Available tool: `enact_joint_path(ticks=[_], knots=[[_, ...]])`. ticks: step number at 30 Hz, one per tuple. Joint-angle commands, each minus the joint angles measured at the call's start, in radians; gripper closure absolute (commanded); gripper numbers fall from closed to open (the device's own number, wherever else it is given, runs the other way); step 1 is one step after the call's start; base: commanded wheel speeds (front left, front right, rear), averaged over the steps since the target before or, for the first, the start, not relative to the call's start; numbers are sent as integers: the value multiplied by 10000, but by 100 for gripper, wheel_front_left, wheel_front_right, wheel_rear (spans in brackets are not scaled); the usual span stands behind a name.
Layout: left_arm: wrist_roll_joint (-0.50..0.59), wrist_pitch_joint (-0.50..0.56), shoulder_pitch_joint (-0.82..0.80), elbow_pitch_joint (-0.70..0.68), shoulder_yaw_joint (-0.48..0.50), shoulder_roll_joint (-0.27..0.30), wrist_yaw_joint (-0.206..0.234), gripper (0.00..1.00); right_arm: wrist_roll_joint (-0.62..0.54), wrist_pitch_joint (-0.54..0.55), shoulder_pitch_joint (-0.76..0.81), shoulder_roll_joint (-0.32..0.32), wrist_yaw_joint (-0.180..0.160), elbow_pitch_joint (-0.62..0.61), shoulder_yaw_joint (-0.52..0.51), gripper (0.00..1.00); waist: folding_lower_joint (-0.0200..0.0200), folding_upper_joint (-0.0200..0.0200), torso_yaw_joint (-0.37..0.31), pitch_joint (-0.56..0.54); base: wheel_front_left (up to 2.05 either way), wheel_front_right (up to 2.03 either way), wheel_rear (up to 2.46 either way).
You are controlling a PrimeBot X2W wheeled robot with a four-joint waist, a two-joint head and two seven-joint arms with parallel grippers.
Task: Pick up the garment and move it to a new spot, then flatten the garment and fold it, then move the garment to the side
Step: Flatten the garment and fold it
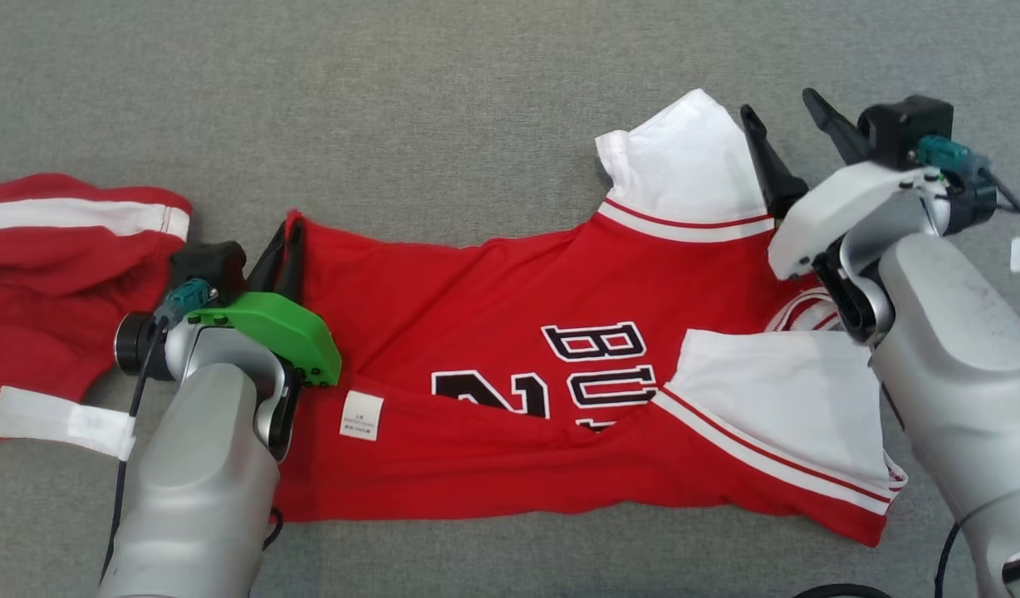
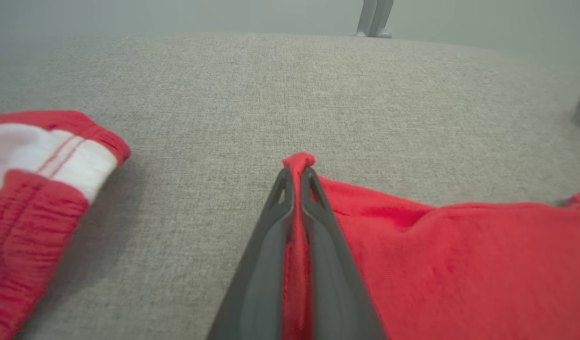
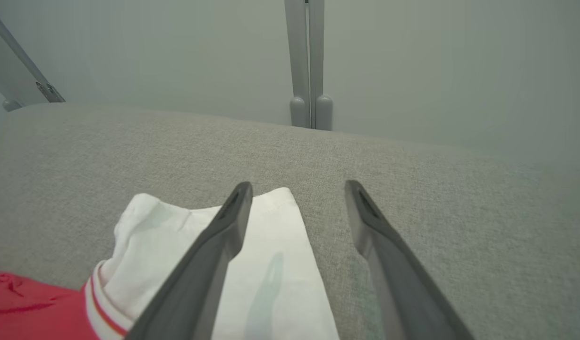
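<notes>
This looks like a robot lab or test bay, not a home. A broad work surface (image 1: 477, 83) covered in plain grey woven cloth stretches ahead of the right gripper (image 3: 297, 186). Past its far edge, straight ahead of that gripper, paired grey metal posts (image 3: 308, 61) stand against a bare pale wall (image 3: 436, 71). A slanted metal strut (image 3: 46, 89) rises far to the gripper's left.

Left gripper (image 1: 289, 226) pinched closed, right gripper (image 1: 777, 101) spread wide apart.
</notes>
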Motion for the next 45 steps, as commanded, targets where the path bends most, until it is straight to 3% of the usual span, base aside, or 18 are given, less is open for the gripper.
enact_joint_path(ticks=[1,8,13,14,15,22,34,39,45], knots=[[118,5,-139,-242,-11,-25,8,100,121,369,-448,-134,-15,271,146,0,0,-1,442,246,0,0,0],[172,5,-277,-903,-187,-274,8,100,210,1875,-1665,-433,-15,1646,895,0,0,-1,1206,723,0,0,0],[56,3,-282,-1049,-271,-342,7,100,65,2440,-2108,-492,-15,2745,853,0,0,-1,1415,907,0,0,0],[41,3,-267,-1073,-280,-343,9,100,24,2399,-2137,-431,-15,2848,912,43,0,-1,1432,925,0,0,0],[25,3,-254,-1090,-285,-343,9,100,13,2217,-2171,-425,-11,2855,944,98,0,-1,1441,944,0,0,0],[85,2,-331,-1189,-106,-346,89,100,-208,1013,-2690,-748,-17,3083,717,100,0,-1,1340,962,0,0,0],[463,2,-184,-1607,670,-244,245,100,-527,-931,-2971,-426,-17,3600,177,100,0,-1,885,421,0,0,0],[617,2,282,-1837,918,-206,184,100,65,-1142,-2255,-273,-17,2855,749,100,0,-1,642,-19,0,0,0],[533,2,1257,-2337,1397,-237,115,100,836,-1207,-825,-877,-15,1436,1517,100,0,-1,404,-687,0,0,0]])
